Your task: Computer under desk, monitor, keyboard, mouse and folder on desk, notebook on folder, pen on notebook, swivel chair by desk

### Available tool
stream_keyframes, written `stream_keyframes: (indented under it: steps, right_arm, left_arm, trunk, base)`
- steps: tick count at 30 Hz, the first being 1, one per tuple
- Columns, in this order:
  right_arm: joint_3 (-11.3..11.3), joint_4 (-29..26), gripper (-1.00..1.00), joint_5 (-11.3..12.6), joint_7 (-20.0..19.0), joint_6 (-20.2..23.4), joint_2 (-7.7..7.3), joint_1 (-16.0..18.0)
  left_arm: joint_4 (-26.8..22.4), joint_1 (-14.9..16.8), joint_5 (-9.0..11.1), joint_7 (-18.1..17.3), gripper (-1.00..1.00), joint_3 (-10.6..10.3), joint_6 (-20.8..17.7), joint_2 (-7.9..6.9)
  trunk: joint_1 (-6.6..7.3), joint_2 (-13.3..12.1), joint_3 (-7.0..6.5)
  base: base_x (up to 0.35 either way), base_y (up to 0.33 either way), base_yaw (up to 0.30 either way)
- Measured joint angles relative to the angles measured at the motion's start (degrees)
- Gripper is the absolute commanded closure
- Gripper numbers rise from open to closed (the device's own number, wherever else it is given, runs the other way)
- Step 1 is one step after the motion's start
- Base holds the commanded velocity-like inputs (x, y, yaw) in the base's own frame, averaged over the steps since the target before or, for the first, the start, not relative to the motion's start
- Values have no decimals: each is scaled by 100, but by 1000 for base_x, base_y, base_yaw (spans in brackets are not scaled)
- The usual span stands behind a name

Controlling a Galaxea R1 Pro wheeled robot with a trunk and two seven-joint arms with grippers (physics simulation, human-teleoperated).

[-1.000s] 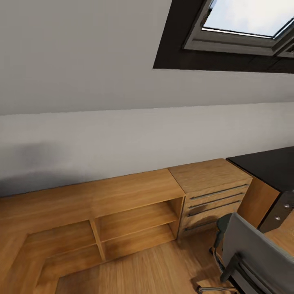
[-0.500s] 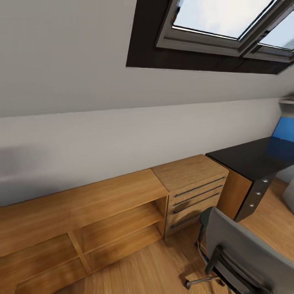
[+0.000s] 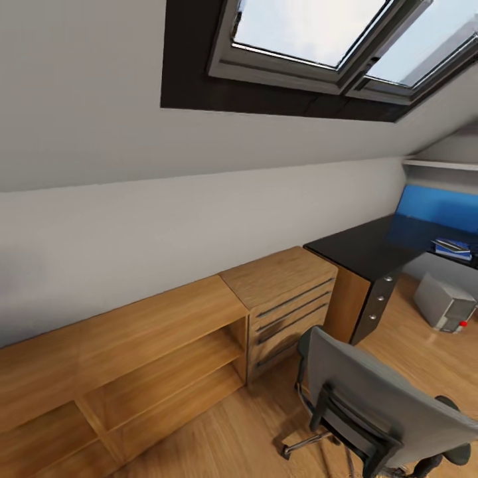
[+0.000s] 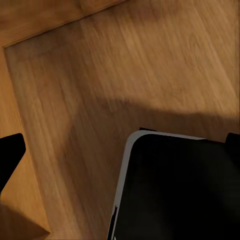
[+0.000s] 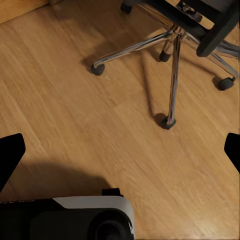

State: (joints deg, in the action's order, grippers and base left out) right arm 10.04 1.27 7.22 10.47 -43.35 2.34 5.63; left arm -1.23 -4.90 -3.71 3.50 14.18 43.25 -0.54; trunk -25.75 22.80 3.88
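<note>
Over on the right of the head view we've got the glossy black tabletop (image 3: 362, 247) running back toward a blue wall panel (image 3: 438, 204), with its black drawer unit (image 3: 374, 307) and silver knobs at the near end. Something blue and stacked (image 3: 453, 247) sits on the tabletop by the panel, too small for us to say what it is. The computer (image 3: 443, 302), a pale grey tower with a red spot, stands on the wood floor (image 3: 252, 431) to the right of that drawer unit, below the tabletop's far stretch. The swivel chair (image 3: 375, 398) is close in front of us, grey back facing us, just beside the light-wood drawer chest (image 3: 282, 292) and near the tabletop corner. Low light-wood shelves (image 3: 133, 372) run along the pale grey wall, skylights (image 3: 318, 33) above. The right wrist view looks down on the chair's spoked base (image 5: 172, 65) and castors on the floor, with the right end effector (image 5: 120, 155) spread wide, fingertips at the frame's two edges. The left end effector (image 4: 120, 155) looks the same, fingers apart, over bare floor and part of our own dark base (image 4: 180, 190).
</note>
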Motion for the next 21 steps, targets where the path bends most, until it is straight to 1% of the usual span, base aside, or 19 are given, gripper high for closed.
stream_keyframes:
  steps: [3,6,21]
  right_arm:
    - [0,0,-100,81,-65,-1,-12,0]
    - [1,0,-100,100,-79,-1,-15,0]
    - [7,0,-100,113,-88,0,-17,0]
  left_arm:
    - [0,0,0,0,-100,0,0,0]
    - [0,0,0,0,-100,0,0,0]
    - [0,0,0,0,-100,0,0,0]
  trunk:
    - [0,0,0]
    - [0,0,0]
    - [0,0,0]
  base:
    - [0,0,-288]
    - [0,0,-288]
    - [0,0,-288]
